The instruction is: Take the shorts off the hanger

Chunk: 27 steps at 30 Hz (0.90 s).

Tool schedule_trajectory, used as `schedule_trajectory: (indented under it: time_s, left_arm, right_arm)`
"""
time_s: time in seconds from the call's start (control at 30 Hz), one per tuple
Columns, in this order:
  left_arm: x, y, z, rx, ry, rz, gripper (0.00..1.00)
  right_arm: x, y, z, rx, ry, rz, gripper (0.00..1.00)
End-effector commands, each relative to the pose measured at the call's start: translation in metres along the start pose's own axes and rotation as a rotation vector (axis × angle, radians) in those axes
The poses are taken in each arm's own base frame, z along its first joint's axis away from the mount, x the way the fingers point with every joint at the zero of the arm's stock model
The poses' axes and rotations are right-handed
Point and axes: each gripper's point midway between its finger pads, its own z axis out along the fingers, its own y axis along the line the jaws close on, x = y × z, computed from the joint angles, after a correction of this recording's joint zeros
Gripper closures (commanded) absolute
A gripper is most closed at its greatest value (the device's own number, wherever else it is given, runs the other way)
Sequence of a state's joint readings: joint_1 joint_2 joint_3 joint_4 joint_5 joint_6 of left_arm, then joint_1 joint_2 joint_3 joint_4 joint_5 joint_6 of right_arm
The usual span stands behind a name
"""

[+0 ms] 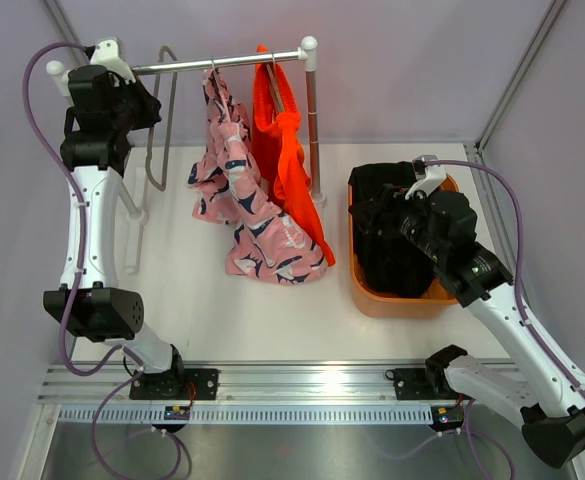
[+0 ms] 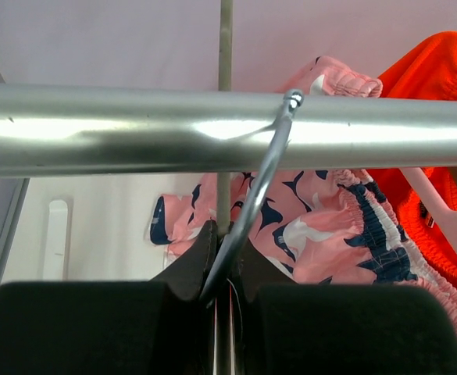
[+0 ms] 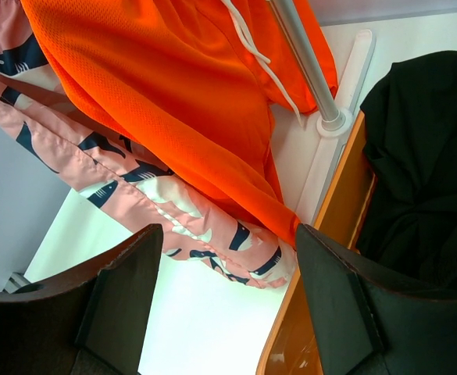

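I see the black shorts (image 1: pixel 397 235) in the basket (image 1: pixel 392 302) at right; pink shorts (image 1: pixel 242 200) and orange shorts (image 1: pixel 290 150) hang on the rail (image 1: pixel 232 62), upper centre; I judge two left. My left tool (image 2: pixel 226 281) clamps a hanger hook (image 2: pixel 263 172); my right tool (image 3: pixel 226 250) stands apart.

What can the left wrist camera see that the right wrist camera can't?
Only the left wrist view shows the rail and a hanger hook pinched in the shut left gripper. Only the right wrist view shows the black shorts in the bin, past the open right gripper. Both show the pink shorts and orange shorts.
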<state>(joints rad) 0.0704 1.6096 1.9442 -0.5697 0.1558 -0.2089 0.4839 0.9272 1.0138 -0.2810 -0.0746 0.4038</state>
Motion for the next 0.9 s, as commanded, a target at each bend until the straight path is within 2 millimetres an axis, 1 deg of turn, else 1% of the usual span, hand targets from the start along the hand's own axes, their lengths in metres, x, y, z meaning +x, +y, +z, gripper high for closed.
schedule_trajectory:
  time_s: [0.0,0.03,0.07,0.1,0.23,0.3,0.37,0.4,0.47,0.53,0.57,0.63,0.67,0.7,0.73,0.77,0.8,0.83,0.87]
  left_arm:
    - [0.002,0.003,-0.005,-0.032,0.042,-0.02,0.98]
    - [-0.003,0.0,-0.006,-0.028,0.034,-0.017,0.99]
    - [-0.003,-0.002,-0.002,-0.023,0.04,-0.017,0.99]
    - [-0.012,-0.004,-0.004,-0.022,0.017,-0.017,0.99]
    - [-0.023,-0.009,0.0,-0.009,-0.016,-0.026,0.99]
    - [-0.023,-0.011,0.003,-0.007,-0.017,-0.026,0.99]
    - [-0.028,-0.014,0.004,-0.008,-0.028,-0.025,0.99]
    - [-0.025,-0.014,0.009,-0.007,-0.02,-0.027,0.99]
    - [-0.026,-0.016,0.011,-0.005,-0.021,-0.027,0.99]
    - [-0.023,-0.016,0.016,-0.017,-0.012,-0.025,0.98]
    - [-0.022,-0.015,0.017,-0.024,-0.011,-0.023,0.98]
    - [-0.023,-0.012,0.016,-0.051,-0.02,-0.019,0.91]
    - [-0.02,-0.011,0.017,-0.059,-0.016,-0.018,0.89]
    - [-0.022,-0.007,0.015,-0.086,-0.025,-0.018,0.88]
    - [-0.027,-0.006,0.009,-0.1,-0.043,-0.022,0.84]
    - [-0.029,0.0,0.007,-0.131,-0.054,-0.024,0.83]
    - [-0.025,0.005,0.005,-0.16,-0.053,-0.024,0.81]
    - [-0.034,0.004,-0.004,-0.163,-0.087,-0.026,0.78]
    - [-0.035,0.008,-0.008,-0.183,-0.095,-0.026,0.77]
  right_arm:
    - [-0.009,0.009,0.001,-0.046,-0.028,-0.013,0.23]
    - [-0.009,0.01,0.001,-0.048,-0.029,-0.015,0.23]
    - [-0.01,0.01,0.001,-0.049,-0.03,-0.015,0.23]
    - [-0.01,0.01,0.001,-0.05,-0.029,-0.015,0.23]
    - [-0.009,0.009,0.001,-0.043,-0.029,-0.016,0.23]
    - [-0.009,0.008,0.001,-0.042,-0.03,-0.016,0.23]
    - [-0.009,0.008,0.001,-0.041,-0.027,-0.017,0.23]
    - [-0.009,0.008,0.002,-0.04,-0.029,-0.018,0.23]
    - [-0.009,0.008,0.002,-0.041,-0.027,-0.019,0.23]
    - [-0.008,0.008,0.002,-0.041,-0.025,-0.019,0.23]
    - [-0.007,0.007,0.003,-0.039,-0.023,-0.019,0.23]
    - [-0.006,0.007,0.004,-0.039,-0.018,-0.02,0.23]
    - [-0.006,0.006,0.005,-0.037,-0.017,-0.021,0.23]
    - [-0.006,0.006,0.005,-0.037,-0.017,-0.02,0.23]
    - [-0.005,0.006,0.005,-0.037,-0.014,-0.019,0.23]
    - [-0.004,0.006,0.006,-0.037,-0.01,-0.019,0.23]
    - [-0.003,0.007,0.006,-0.04,-0.009,-0.019,0.23]
    - [-0.003,0.006,0.006,-0.039,-0.007,-0.019,0.23]
    - [-0.003,0.006,0.006,-0.04,-0.009,-0.021,0.23]
